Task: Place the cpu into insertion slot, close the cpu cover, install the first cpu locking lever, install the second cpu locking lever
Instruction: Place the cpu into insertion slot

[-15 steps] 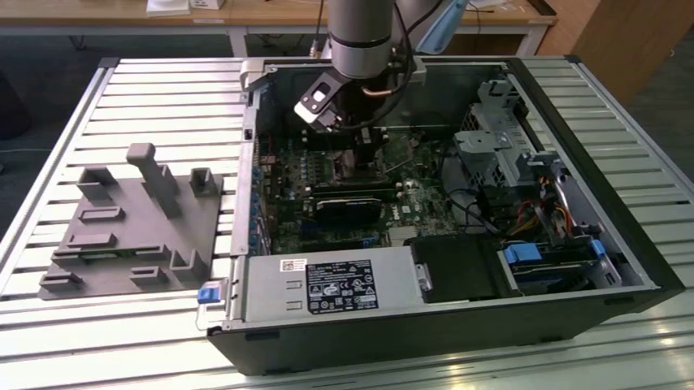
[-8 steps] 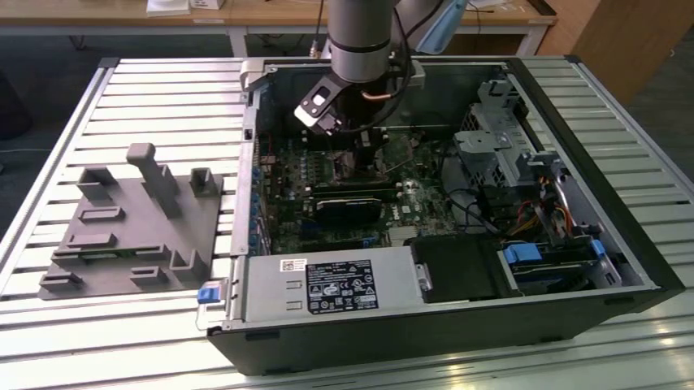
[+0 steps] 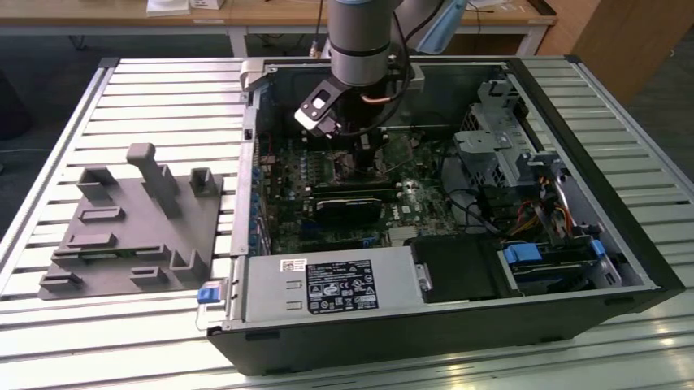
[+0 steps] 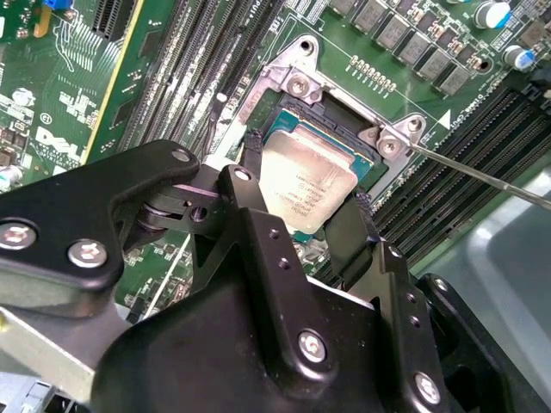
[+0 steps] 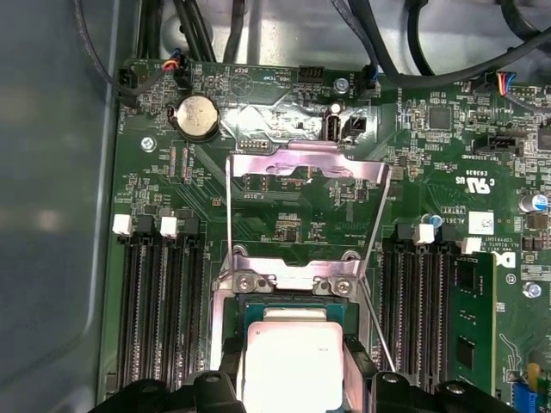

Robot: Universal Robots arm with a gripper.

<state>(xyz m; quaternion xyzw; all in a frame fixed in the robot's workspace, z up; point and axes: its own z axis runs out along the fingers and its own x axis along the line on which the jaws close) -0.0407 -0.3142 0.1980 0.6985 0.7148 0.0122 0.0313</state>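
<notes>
In both wrist views my gripper [image 4: 306, 179] [image 5: 293, 348] is shut on the cpu [image 4: 308, 191] [image 5: 293, 366], a pale silver square held between two black fingers [image 4: 251, 163]. The chip sits right over the insertion slot [image 4: 340, 138] [image 5: 293, 301], whose dark rim shows around its far edge; I cannot tell whether it is seated. The cpu cover [image 5: 301, 163], a silver frame with a square window, stands open behind the slot. A thin wire locking lever [image 4: 482, 176] [image 5: 228, 206] stands free beside it. In the exterior view the gripper [image 3: 363, 154] reaches down into the computer case.
Long black memory slots [image 5: 159, 301] [image 5: 422, 301] flank the socket on the green board. The exterior view shows a black card [image 3: 347, 203], a drive cage [image 3: 499, 154], a power supply [image 3: 314, 284] and a grey fixture [image 3: 130, 219] on the slatted table.
</notes>
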